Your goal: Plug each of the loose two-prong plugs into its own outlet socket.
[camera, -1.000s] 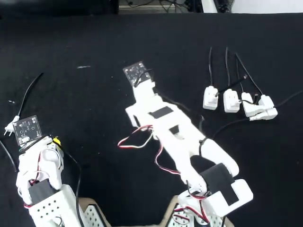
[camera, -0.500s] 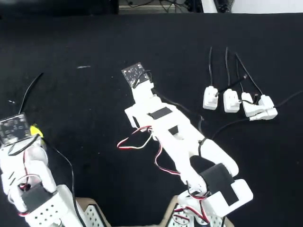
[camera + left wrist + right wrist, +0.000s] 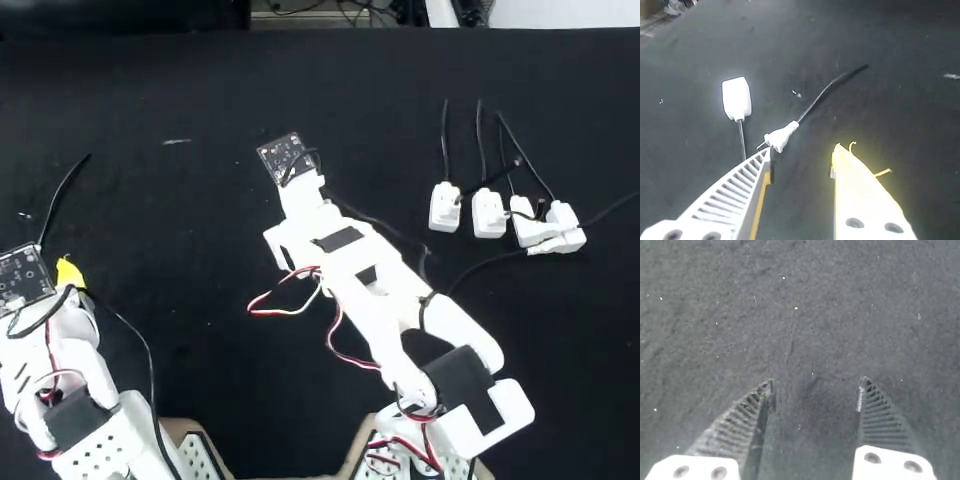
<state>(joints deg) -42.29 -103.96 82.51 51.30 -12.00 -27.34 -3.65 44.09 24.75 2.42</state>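
left end effector (image 3: 802, 149), ridged, spread beside white plug (image 3: 781, 136); right end effector (image 3: 817, 381) spread.

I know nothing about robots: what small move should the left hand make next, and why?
Probably nudge the left hand sideways and forward so the white plug sits between its open fingers. The plug lies loose on the table just beyond one fingertip, not centred in the gap, its black cord trailing away.

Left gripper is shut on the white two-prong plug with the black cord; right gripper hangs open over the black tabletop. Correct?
No. The left wrist view shows the left gripper open, the white two-prong plug lying on the black tabletop by one fingertip, ungripped. The right gripper is open, as stated.
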